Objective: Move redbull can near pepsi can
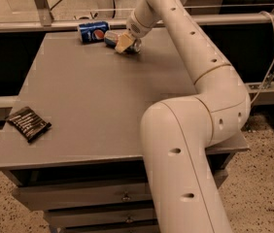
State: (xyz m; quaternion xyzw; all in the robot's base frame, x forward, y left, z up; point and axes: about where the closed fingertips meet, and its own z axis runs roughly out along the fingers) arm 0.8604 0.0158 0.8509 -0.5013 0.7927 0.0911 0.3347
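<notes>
The pepsi can [93,32], deep blue with a round logo, lies on its side at the far edge of the grey table [88,96]. The redbull can [111,37], silver and blue, lies on its side just right of it, a small gap between them. My gripper [125,43] reaches down at the far edge and is opening around the redbull can's right part, with a tan finger [122,43] across it. The can's right end shows past the finger.
A dark snack bag [28,124] lies near the table's front left edge. My white arm [210,81] runs along the table's right side. A metal rail [54,24] and glass stand behind the far edge. Drawers [122,196] sit under the table.
</notes>
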